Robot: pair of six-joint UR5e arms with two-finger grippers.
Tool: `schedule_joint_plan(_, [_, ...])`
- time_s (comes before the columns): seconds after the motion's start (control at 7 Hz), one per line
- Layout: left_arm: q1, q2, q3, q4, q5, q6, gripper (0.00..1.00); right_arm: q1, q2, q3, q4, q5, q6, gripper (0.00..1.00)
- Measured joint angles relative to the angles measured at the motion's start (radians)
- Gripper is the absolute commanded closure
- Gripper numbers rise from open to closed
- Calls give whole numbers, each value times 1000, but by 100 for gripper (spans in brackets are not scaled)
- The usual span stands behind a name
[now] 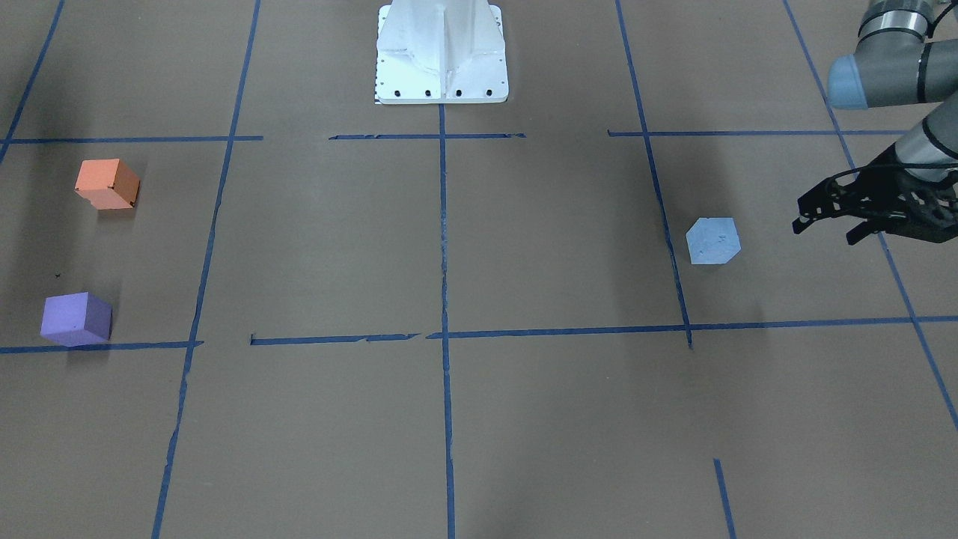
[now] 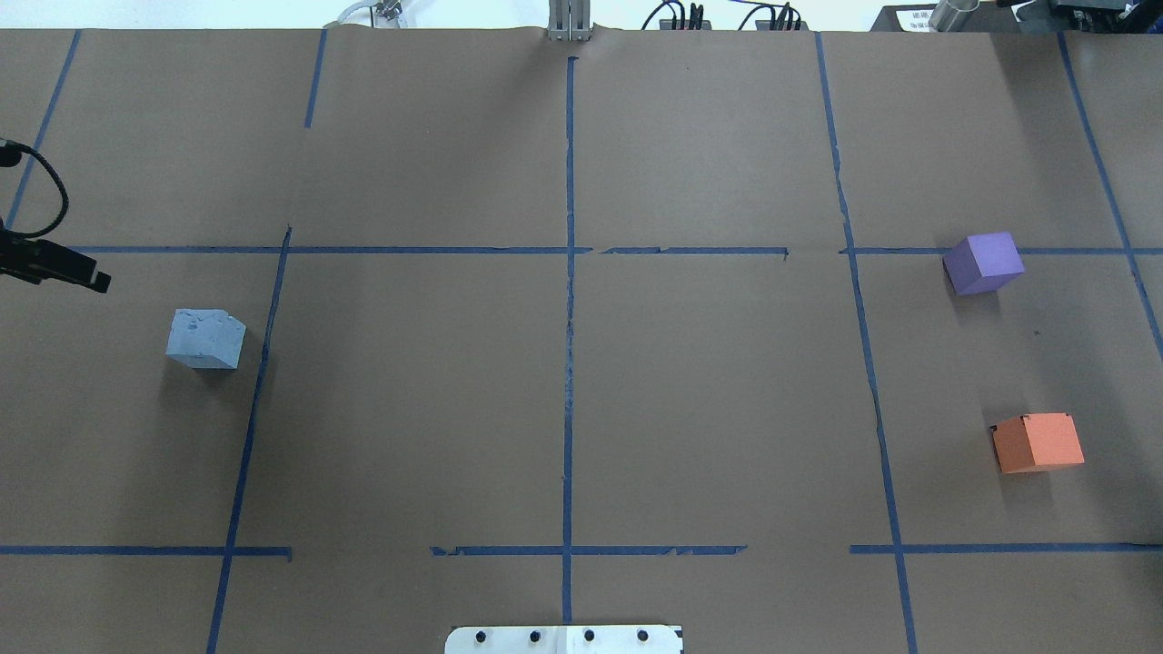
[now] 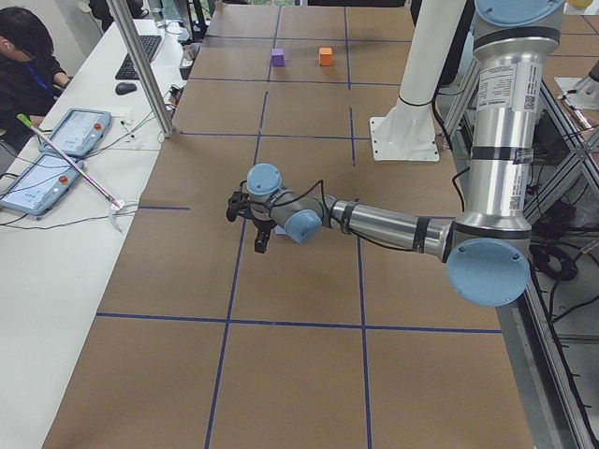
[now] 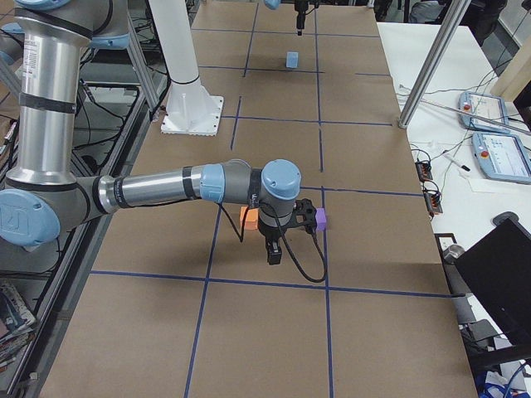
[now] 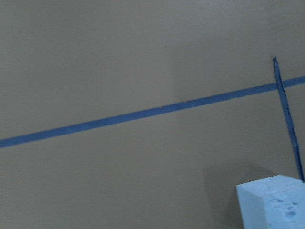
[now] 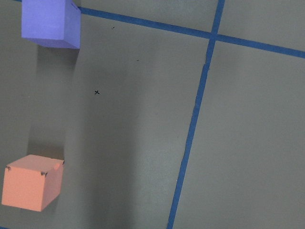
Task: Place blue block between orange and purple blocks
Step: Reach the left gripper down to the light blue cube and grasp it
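Observation:
The blue block [image 1: 713, 240] sits on the brown table on my left side; it also shows in the overhead view [image 2: 206, 338] and at the lower right of the left wrist view [image 5: 274, 202]. My left gripper [image 1: 823, 230] hovers beside it, apart from it, open and empty. The orange block [image 1: 108, 183] and the purple block [image 1: 75, 318] stand apart on my right side, with bare table between them [image 2: 1038, 442] [image 2: 983, 262]. My right gripper [image 4: 274, 245] hangs above these two; it is open.
The white robot base [image 1: 441, 52] stands at the table's near middle edge. Blue tape lines [image 2: 570, 300] mark a grid on the table. A side table with tablets [image 3: 56, 150] and an operator [image 3: 28, 56] lies beyond the far edge.

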Motion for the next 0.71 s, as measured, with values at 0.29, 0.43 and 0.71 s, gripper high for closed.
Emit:
schedule_joint_plan(0.29, [109, -27, -4, -33, 77, -188, 0, 0, 0, 0, 0, 0, 0, 0])
schedule_joint_plan(0.43, [152, -48, -4, -35, 99, -262, 0, 0, 0, 0, 0, 0, 0, 0])
schedule_joint_plan(0.71, [230, -68, -1, -33, 140, -347, 0, 0, 0, -2, 0, 0, -1, 0])
